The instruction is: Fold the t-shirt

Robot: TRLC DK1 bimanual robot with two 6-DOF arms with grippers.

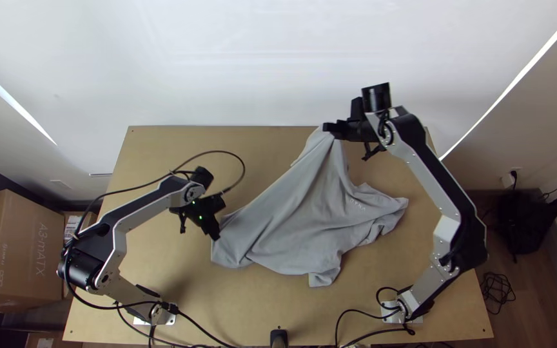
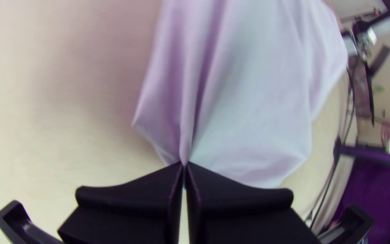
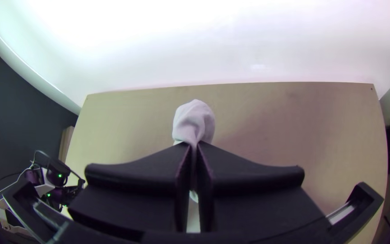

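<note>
The grey t-shirt (image 1: 298, 225) lies bunched and creased over the middle of the table, its upper part lifted to a peak. At that peak my right gripper (image 1: 331, 129) is shut on the cloth, high above the table's far side. My left gripper (image 1: 215, 233) is shut on the shirt's left edge, low near the table. In the left wrist view the shirt (image 2: 258, 99) runs in folds from my left gripper (image 2: 184, 166). The right wrist view has a small tuft of the shirt (image 3: 194, 119) standing out beyond my right gripper (image 3: 195, 145).
The wooden table (image 1: 162, 145) has bare surface along its far left and near side. Black cables (image 1: 227, 154) loop over the left arm. Cardboard boxes (image 1: 17, 251) stand on the floor left of the table, and a black bag (image 1: 527, 219) to the right.
</note>
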